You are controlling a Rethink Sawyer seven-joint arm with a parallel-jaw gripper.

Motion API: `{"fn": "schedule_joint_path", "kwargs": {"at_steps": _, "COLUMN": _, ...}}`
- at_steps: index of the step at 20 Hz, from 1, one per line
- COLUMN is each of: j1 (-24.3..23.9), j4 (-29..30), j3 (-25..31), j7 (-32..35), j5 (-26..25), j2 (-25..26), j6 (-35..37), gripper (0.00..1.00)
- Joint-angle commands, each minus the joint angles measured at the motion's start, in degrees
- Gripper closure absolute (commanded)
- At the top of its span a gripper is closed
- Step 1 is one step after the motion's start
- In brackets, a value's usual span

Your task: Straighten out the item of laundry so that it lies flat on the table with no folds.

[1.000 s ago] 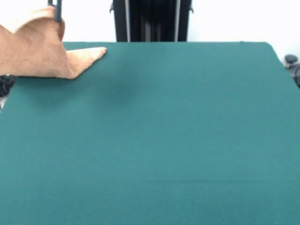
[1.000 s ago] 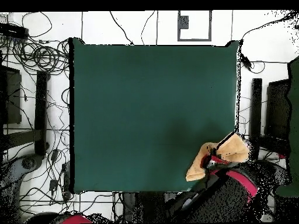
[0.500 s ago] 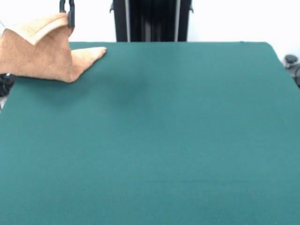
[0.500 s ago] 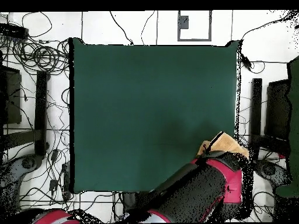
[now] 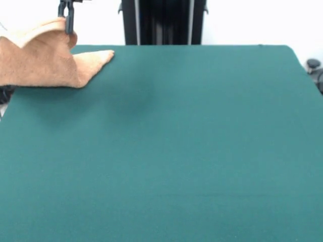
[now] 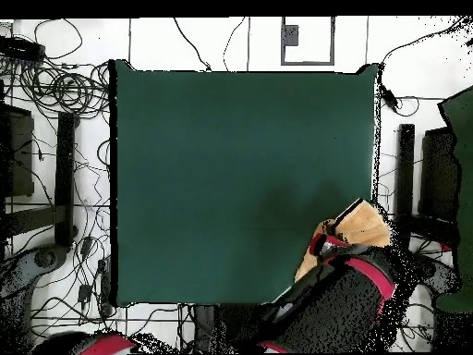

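The item of laundry (image 5: 40, 60), a golden-tan towel, sits bunched at the far left corner of the green table (image 5: 176, 141). One edge is lifted into a peak, and a pointed corner lies flat toward the right. My gripper (image 5: 67, 27) comes down from above and is shut on that raised edge. In the overhead view the towel (image 6: 365, 225) lies at the table's (image 6: 231, 166) lower right corner. The red and black arm (image 6: 346, 287) covers part of it and hides the gripper.
The towel reaches past the table's left edge in the front view. A black pedestal column (image 5: 161, 22) stands behind the far edge. A dark object (image 5: 314, 68) sits off the right side. Cables (image 6: 65, 92) and stands surround the table in the overhead view.
The gripper, still holding the towel's raised edge, has shifted a little left since half a second ago, and the towel's peak has moved with it. The flat corner has stayed put.
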Motion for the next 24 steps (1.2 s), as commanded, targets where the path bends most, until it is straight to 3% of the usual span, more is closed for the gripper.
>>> {"fn": "schedule_joint_path", "kwargs": {"at_steps": 1, "j1": -1.59, "j4": 2.28, "j3": 11.86, "j7": 0.97, "j5": 10.77, "j2": 0.46, "j6": 5.21, "gripper": 1.0}}
{"fn": "schedule_joint_path", "kwargs": {"at_steps": 7, "j1": 1.89, "j4": 0.44, "j3": 11.77, "j7": 12.02, "j5": 2.75, "j2": 1.77, "j6": 10.8, "gripper": 1.0}}
{"fn": "schedule_joint_path", "kwargs": {"at_steps": 11, "j1": 1.34, "j4": 0.32, "j3": 13.05, "j7": 12.58, "j5": 2.18, "j2": 1.36, "j6": 11.7, "gripper": 1.0}}
{"fn": "schedule_joint_path", "kwargs": {"at_steps": 15, "j1": 1.25, "j4": -0.31, "j3": 13.8, "j7": 16.33, "j5": -0.72, "j2": 1.61, "j6": 11.36, "gripper": 1.0}}
{"fn": "schedule_joint_path", "kwargs": {"at_steps": 20, "j1": 4.6, "j4": -1.98, "j3": 12.8, "j7": 32.59, "j5": -9.57, "j2": 4.18, "j6": 8.2, "gripper": 1.0}}
{"fn": "schedule_joint_path", "kwargs": {"at_steps": 24, "j1": 4.97, "j4": -1.7, "j3": 14.02, "j7": 33.71, "j5": -10.07, "j2": 3.96, "j6": 5.88, "gripper": 1.0}}
